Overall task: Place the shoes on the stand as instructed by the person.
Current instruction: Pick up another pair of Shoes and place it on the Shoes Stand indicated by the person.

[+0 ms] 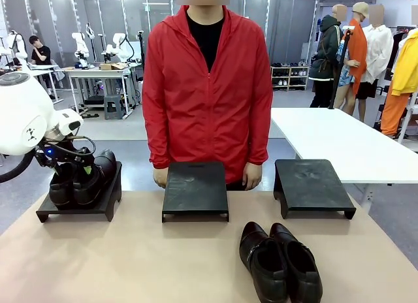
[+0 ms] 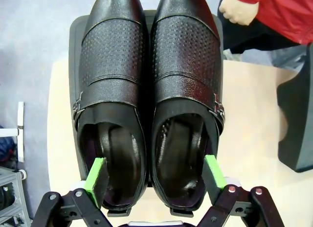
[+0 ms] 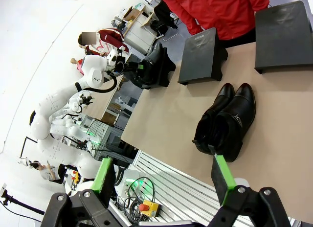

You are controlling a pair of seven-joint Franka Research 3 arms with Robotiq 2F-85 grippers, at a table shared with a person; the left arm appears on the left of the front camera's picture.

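Release looks done: left end effector [image 2: 156,170], fingers apart, hangs over glossy black leather shoes [image 2: 181,56] on black stand [image 1: 75,211] at far left; next, lift clear.

the left arm [image 1: 23,113] is clad in rounded white shells, with black cables and a blue light at the wrist. the left gripper [image 2: 154,163] and right gripper [image 3: 161,166] are built of black links and green pads [image 2: 95,180]. a red zip-up jacket over a black shirt is worn by the person [image 1: 206,87].

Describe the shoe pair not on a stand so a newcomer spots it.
Start at the tan table. The pair lies on bare tabletop on the robot's side, before the gap between the middle stand and the right stand. Unlike the other pair, up on the left stand, it sits on no stand.
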